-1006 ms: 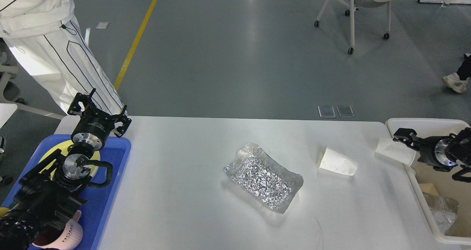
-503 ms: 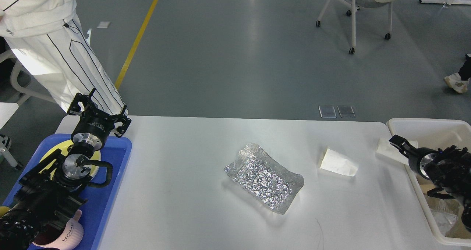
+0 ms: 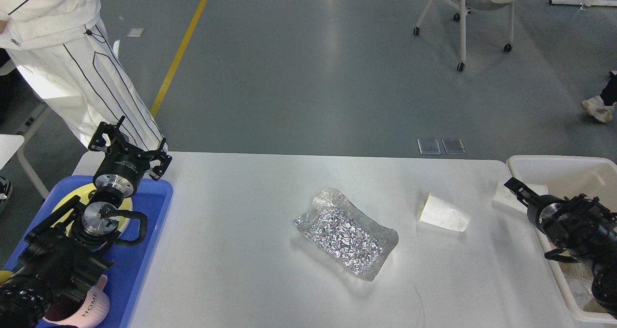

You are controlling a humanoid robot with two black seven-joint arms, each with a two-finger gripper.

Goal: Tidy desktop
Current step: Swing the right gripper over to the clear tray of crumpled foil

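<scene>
Jaws apart on the left gripper (image 3: 129, 142); right gripper (image 3: 515, 187), also open, has drawn back over the desktop (image 3: 250, 251).

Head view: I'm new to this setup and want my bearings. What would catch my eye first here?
Most striking is the crinkled silver foil bag lying flat in the middle of the white desktop. To its right, a white paper cup lies tipped on its side. A blue tray sits at the table's left edge under the left gripper, and a cream bin stands at the right edge.
</scene>
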